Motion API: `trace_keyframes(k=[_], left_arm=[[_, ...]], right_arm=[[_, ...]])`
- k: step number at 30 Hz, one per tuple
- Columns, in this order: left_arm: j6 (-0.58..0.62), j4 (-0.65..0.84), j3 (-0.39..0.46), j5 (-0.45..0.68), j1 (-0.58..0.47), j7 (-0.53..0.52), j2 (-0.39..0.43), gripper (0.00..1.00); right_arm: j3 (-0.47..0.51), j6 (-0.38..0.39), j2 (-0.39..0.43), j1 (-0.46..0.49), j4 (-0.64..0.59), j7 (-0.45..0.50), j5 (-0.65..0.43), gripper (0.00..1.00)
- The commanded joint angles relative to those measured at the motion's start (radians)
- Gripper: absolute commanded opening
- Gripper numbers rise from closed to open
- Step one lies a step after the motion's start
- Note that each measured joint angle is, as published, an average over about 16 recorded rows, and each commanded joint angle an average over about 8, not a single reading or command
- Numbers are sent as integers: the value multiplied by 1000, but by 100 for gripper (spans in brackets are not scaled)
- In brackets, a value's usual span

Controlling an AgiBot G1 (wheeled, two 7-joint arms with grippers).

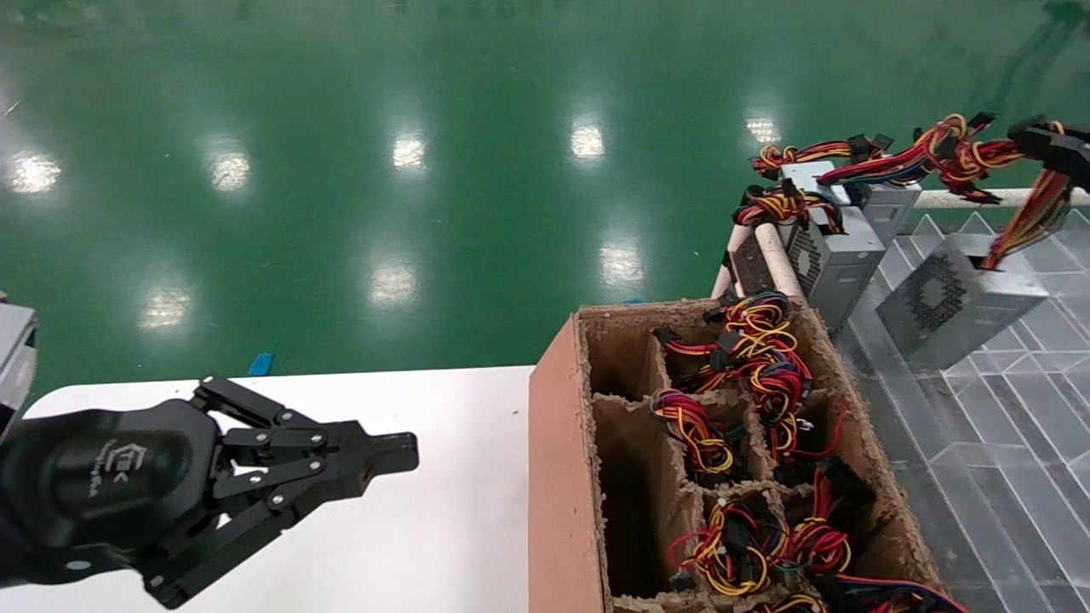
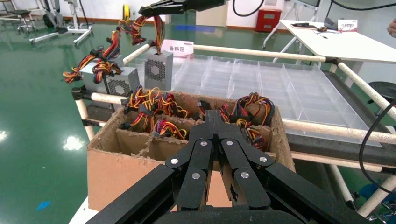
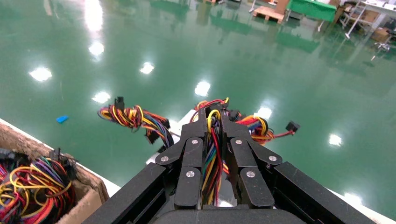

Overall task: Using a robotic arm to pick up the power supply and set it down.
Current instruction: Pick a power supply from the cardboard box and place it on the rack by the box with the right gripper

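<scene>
Overhead, right gripper clenched on power supply wires; left gripper closed, parked over table.

A glossy green floor fills the background, with ceiling lights reflected in it. A white desk occupies the near left. Beside its right edge stands a brown cardboard box divided by pulp partitions into compartments; most hold coiled red, yellow and black wire bundles. To the right of the box lies a clear plastic divider tray, framed by pale tubular rails. A small blue scrap lies on the floor.
</scene>
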Motion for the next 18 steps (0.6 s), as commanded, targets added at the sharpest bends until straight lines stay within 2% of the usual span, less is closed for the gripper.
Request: trace_keyframes(k=[1, 11, 18], left_arm=[[0, 0, 0, 0, 0, 0, 0, 0], [0, 0, 0, 0, 0, 0, 0, 0], [0, 0, 0, 0, 0, 0, 0, 0]], right_arm=[[3, -3, -6, -3, -4, -2, 4, 0], [2, -64, -3, 17, 10, -9, 3, 0], [-4, -49, -14, 19, -5, -14, -5, 0]])
